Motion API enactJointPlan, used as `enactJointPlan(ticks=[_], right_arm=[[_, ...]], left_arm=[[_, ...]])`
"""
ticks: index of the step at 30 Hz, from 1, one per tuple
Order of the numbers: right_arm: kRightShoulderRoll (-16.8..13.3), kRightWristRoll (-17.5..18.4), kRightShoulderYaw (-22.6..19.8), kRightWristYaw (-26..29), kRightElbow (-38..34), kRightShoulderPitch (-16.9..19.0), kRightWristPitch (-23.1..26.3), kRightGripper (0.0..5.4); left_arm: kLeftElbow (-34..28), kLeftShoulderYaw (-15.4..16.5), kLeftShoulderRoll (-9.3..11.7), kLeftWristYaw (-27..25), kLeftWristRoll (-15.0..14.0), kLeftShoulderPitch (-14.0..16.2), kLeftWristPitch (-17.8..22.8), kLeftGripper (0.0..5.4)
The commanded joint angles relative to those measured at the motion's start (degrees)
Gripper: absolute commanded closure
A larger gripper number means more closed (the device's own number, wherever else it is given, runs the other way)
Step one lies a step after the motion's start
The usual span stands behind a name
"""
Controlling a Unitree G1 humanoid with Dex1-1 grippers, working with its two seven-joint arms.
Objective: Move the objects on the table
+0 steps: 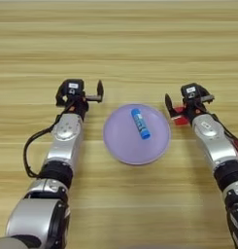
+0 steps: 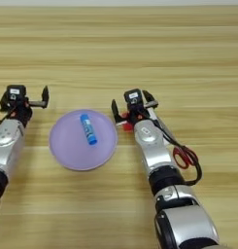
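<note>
- Meanwhile, on the broad light wooden table (image 1: 130,44), the right gripper (image 1: 181,108) stands just right of the round shallow lavender plate (image 1: 121,146), its two black fingers spread apart with nothing between them, and a small red cube (image 1: 178,120) lies below and behind them on the table; whether either finger touches the cube cannot be told.
- Likely trouble: the cube sits close to the plate's right rim, so a closing grip that catches only a corner could flick it away or pinch it askew, and a low sweep toward the plate could knock the rim and shift the dish.
- Lying inside the plate, right of centre, is a short blue stick-like tube (image 1: 140,123) with a blue end pointing far; a bump to the plate could set it rolling.
- Nothing else is in the plate.
- Left of the plate, the left gripper (image 1: 86,95) is moving above the table, fingers apart and empty.
- Red-handled scissors (image 2: 184,156) lie beside the right forearm.
</note>
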Motion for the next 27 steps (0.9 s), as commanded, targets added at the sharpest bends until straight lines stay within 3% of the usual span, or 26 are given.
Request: enactJointPlan(ticks=[1, 7, 14, 20, 27], right_arm=[[0.5, 0.4, -0.4, -1.0, 0.6, -1.0, -0.5, 0.04], [1.3, 1.1, -1.9, -3.8, -0.1, -1.7, -1.9, 0.04], [1.8, 1.3, -2.3, -5.6, -0.5, -2.1, -2.6, 0.04], [2.3, 1.1, -2.1, -6.2, 0.2, -2.7, -2.8, 0.04], [2.7, 1.0, -2.1, -6.4, 1.0, -3.2, -2.9, 0.04]], left_arm=[[-5.0, -2.7, -2.1, -4.7, -0.9, 3.5, 4.5, 0.0], [-15.2, -10.1, -3.7, -14.4, -0.7, 10.6, 12.2, 0.0], [-19.1, -13.4, -3.6, -17.0, 0.1, 13.7, 16.7, 0.0], [-16.5, -14.8, -3.9, -17.7, 1.2, 13.0, 17.4, 0.0], [-9.1, -15.8, -4.2, -16.7, 3.7, 9.6, 16.6, 0.0]])
